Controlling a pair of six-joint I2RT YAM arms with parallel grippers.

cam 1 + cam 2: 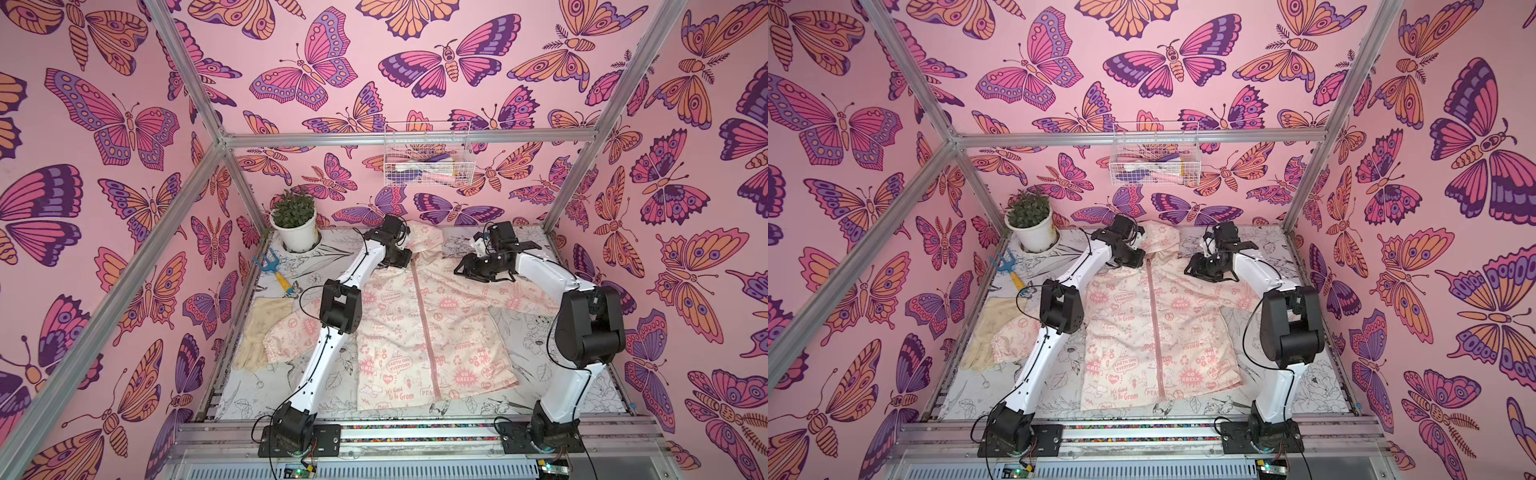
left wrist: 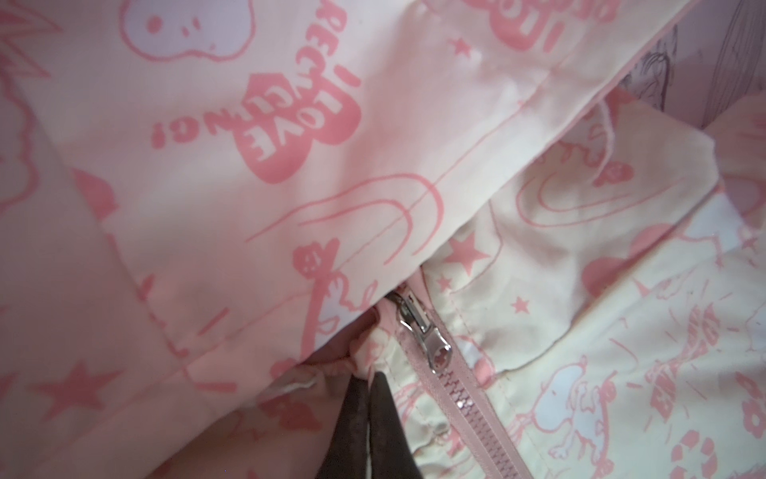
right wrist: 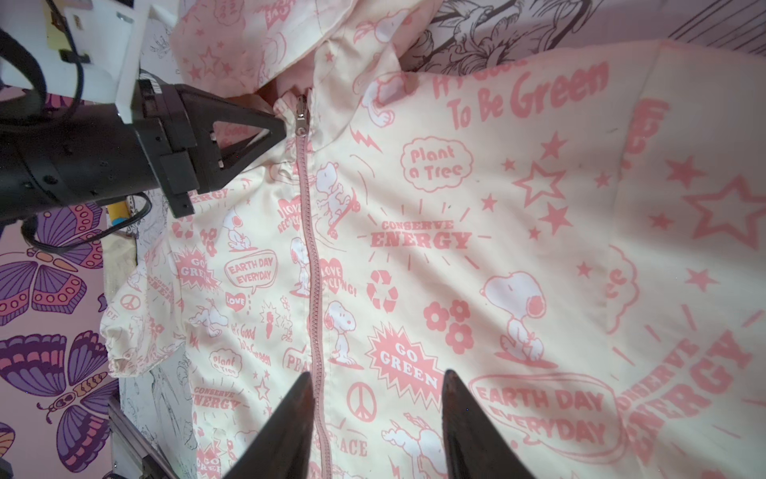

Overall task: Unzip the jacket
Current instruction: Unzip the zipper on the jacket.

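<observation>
Lying flat with its hem nearest the arm bases, the jacket (image 1: 386, 332) fills the middle of the table (image 1: 257, 390), its zipper (image 1: 426, 332) closed along the whole front. One sleeve (image 1: 286, 336) drapes onto a glove (image 1: 262, 320); the left arm (image 1: 338, 303) crosses above that shoulder and hides it. Farther back, the right gripper (image 3: 378, 375) hovers over the chest, jaws apart and empty. The left gripper (image 3: 280, 129) is pinched together against collar cloth just beside the zipper pull (image 2: 427, 336). Toward the back are a hand rake (image 1: 276, 274), a potted plant (image 1: 296, 220) and, on the wall, a wire basket (image 1: 428, 158).
</observation>
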